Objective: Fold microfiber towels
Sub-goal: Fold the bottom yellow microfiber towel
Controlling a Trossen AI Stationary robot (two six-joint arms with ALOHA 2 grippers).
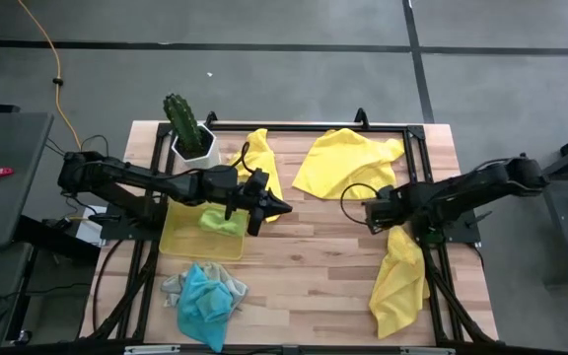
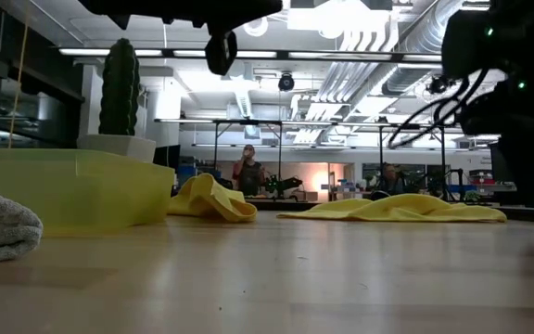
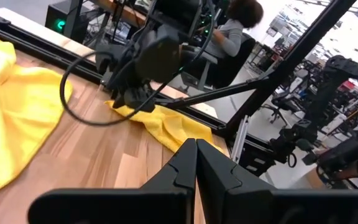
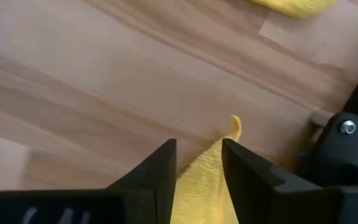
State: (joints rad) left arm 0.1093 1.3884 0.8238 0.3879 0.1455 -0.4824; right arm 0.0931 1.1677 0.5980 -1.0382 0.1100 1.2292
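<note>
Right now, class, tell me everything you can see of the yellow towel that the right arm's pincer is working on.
The yellow microfiber towel is a soft, floppy cloth, bunched into a long crumpled strip on the wooden table's right side, near the front edge. Its upper end lies on the table below the open fingers of the right pincer, with its tip reaching out past them. The rest trails down across the boards beside the dark frame rail. It is unfolded and apart from the other towels.

A potted cactus (image 1: 179, 120) in a white pot stands at the far left corner of the wooden counter (image 1: 304, 247). Just beside it lies a translucent yellow tray (image 1: 180, 235). Beyond the counter, a person (image 2: 247, 171) stands in the room, another sits further right.
</note>
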